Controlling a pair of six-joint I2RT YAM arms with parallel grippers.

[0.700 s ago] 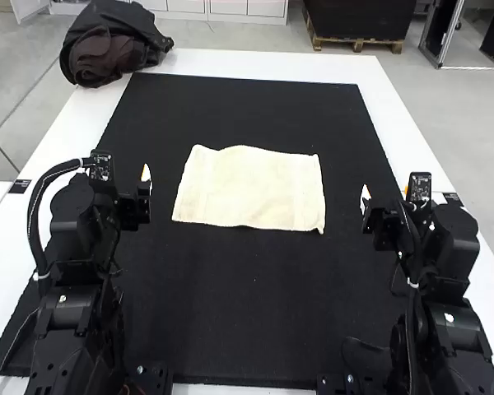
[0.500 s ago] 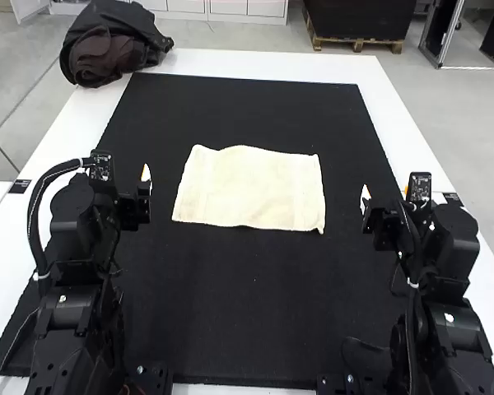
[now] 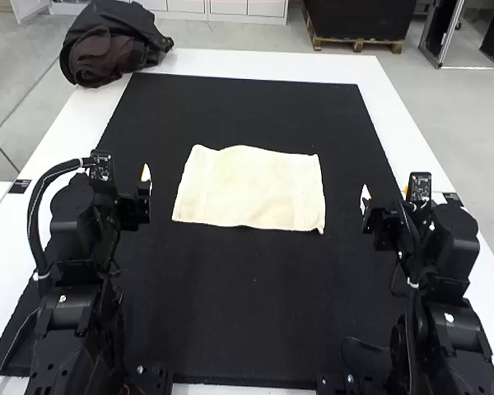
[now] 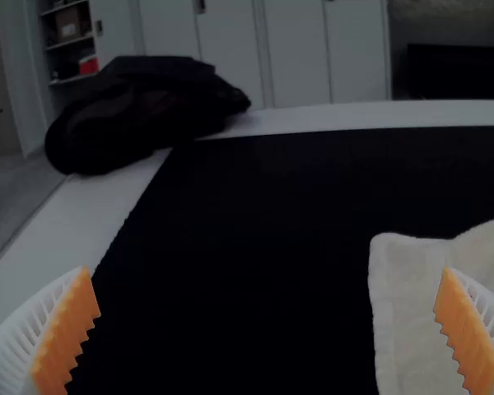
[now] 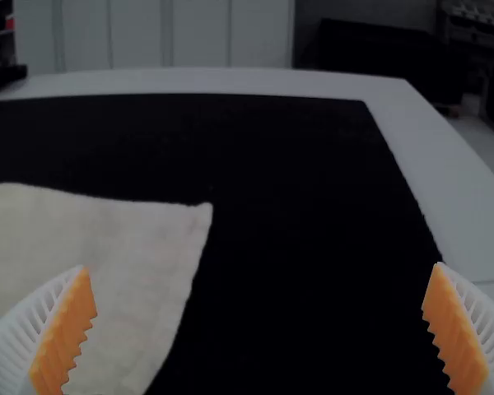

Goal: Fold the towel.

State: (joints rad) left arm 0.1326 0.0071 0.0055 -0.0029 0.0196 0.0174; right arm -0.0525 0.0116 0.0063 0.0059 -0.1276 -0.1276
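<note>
Black mat (image 3: 247, 329) on white table (image 3: 393, 123), dark cloth (image 3: 107, 53) at far left corner, towel (image 3: 251, 188) spread flat. My left gripper (image 3: 130, 197) and right gripper (image 3: 384, 197) are open

Towel: rectangular, soft cream-coloured cloth (image 3: 251, 188), one even shade, its hem matching. Mat: broad rectangular matte black sheet (image 3: 247, 329), uniform in colour. Table: smooth white rectangular top (image 3: 393, 123). Bundle: soft, rumpled black fabric (image 3: 119, 20) with a dark brown portion (image 3: 103, 58). Robot arms: jointed, black-bodied, left (image 3: 70, 309) and right (image 3: 454, 325). Left gripper (image 3: 145, 177) and right gripper (image 3: 365, 197): white, ribbed fingers (image 4: 16, 337), orange serrated pads (image 5: 457, 329).
</note>
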